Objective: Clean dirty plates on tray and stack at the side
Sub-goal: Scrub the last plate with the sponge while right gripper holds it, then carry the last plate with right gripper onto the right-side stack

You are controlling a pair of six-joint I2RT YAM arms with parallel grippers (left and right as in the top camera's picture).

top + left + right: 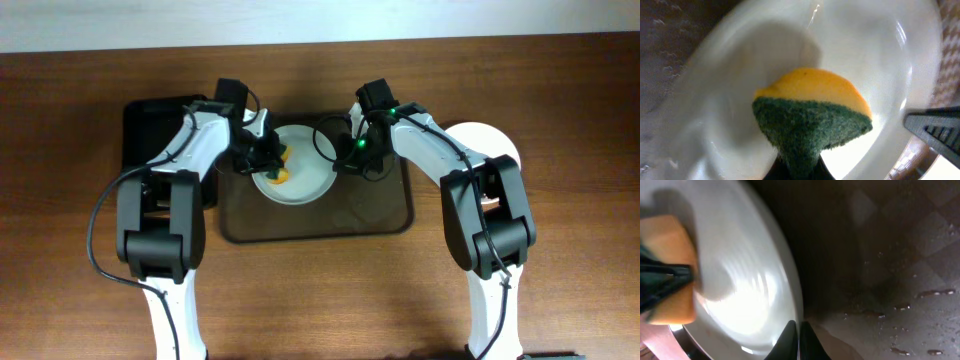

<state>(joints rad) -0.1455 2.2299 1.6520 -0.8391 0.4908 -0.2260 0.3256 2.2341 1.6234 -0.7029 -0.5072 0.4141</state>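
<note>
One white plate (298,178) is held tilted over the dark brown tray (380,215). My left gripper (268,160) is shut on a yellow and green sponge (279,172) that presses on the plate's inner face; the left wrist view shows the sponge (812,115) against the plate (875,45). My right gripper (345,157) is shut on the plate's right rim, which shows in the right wrist view (790,287) between the fingers (799,339). Another white plate (490,140) lies on the table right of the tray, partly under the right arm.
A smaller black tray (150,125) sits left of the brown tray, under the left arm. The brown tray's floor (900,265) is wet with droplets. Bare wooden table (320,300) lies in front.
</note>
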